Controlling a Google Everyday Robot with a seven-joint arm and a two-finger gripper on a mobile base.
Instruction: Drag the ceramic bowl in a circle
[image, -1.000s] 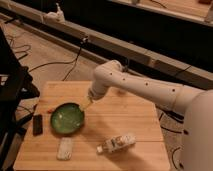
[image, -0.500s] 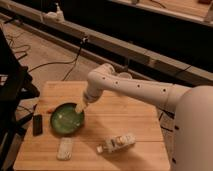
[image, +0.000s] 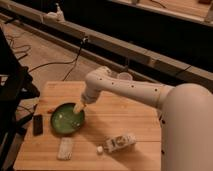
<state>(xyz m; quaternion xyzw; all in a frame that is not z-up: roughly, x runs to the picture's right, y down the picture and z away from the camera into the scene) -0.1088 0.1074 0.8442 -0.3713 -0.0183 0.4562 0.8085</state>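
Over the last second the arm has swung left and toward the near side, carrying the gripper (image: 78, 108) from above the bowl's far-right edge down toward its rim; the bowl (image: 62, 120) itself has barely shifted, so I judge the drag has yet to begin.

In the camera view the bowl sits on the left part of the wooden table (image: 135, 112), green inside facing up; the gripper's tip is still above the far-right rim, slanting down toward it; whether the tool is apart or together I cannot tell. Contact at the rim would make sense to me, since a shallow, glossy bowl slides more readily when pushed or hooked at its wall than when lifted.

A dark flat device (image: 37, 124) lies just left of the bowl; a white packet (image: 65, 148) lies near it on the near side; a small bottle (image: 120, 142) lies on its side to the near right; a white cup (image: 123, 76) stands at the far edge behind the arm. Those neighbours crowd the circle's left and near arcs, so I would keep the loop tight.
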